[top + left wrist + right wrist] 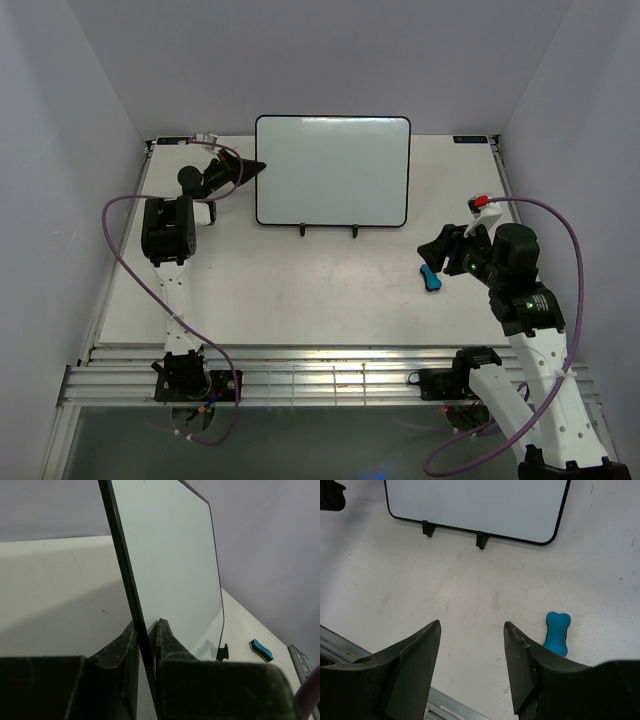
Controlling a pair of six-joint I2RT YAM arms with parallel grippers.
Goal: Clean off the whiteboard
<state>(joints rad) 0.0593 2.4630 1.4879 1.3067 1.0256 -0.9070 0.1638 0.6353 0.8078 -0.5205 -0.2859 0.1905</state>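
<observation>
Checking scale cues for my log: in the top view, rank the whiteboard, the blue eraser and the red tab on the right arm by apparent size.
1. whiteboard, by far the largest.
2. blue eraser.
3. red tab, slightly smaller; it sits nearer the camera, so this is unsure.

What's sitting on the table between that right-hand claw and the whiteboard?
Nothing: the right wrist view shows bare table from the open right gripper to the whiteboard. The blue eraser lies off to one side.
</observation>
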